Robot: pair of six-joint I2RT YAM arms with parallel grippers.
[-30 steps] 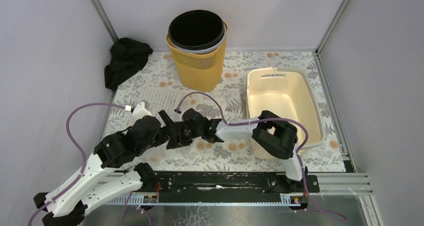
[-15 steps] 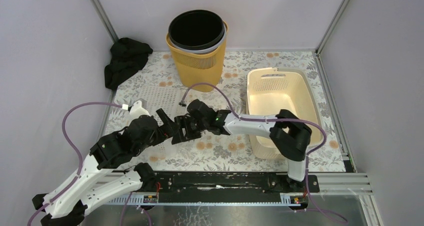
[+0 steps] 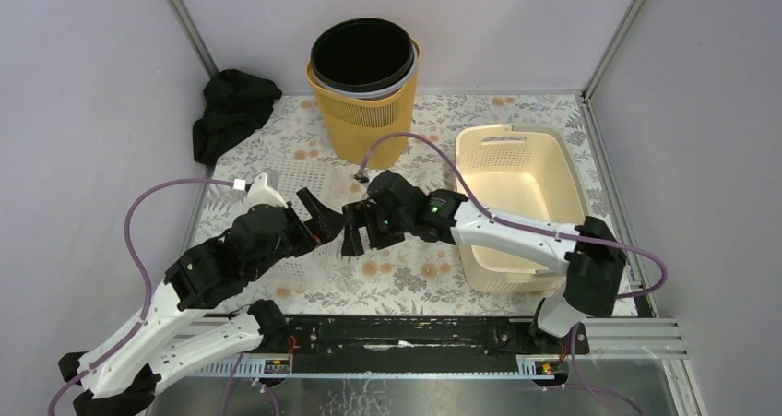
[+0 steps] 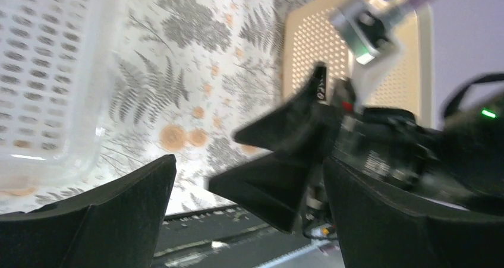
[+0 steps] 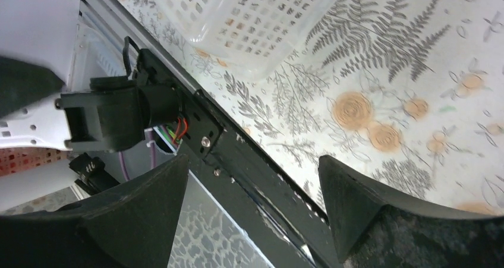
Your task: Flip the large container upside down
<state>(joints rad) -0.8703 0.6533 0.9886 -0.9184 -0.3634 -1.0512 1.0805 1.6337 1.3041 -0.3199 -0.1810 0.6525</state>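
While both grippers hover mid-table with jaws apart and empty, left gripper (image 3: 320, 220) facing right gripper (image 3: 354, 231), the cream basket (image 3: 510, 136) stands mouth-up to their right. Its long axis runs near to far, and the right arm is nearer, its forearm crossing the basket's near corner.
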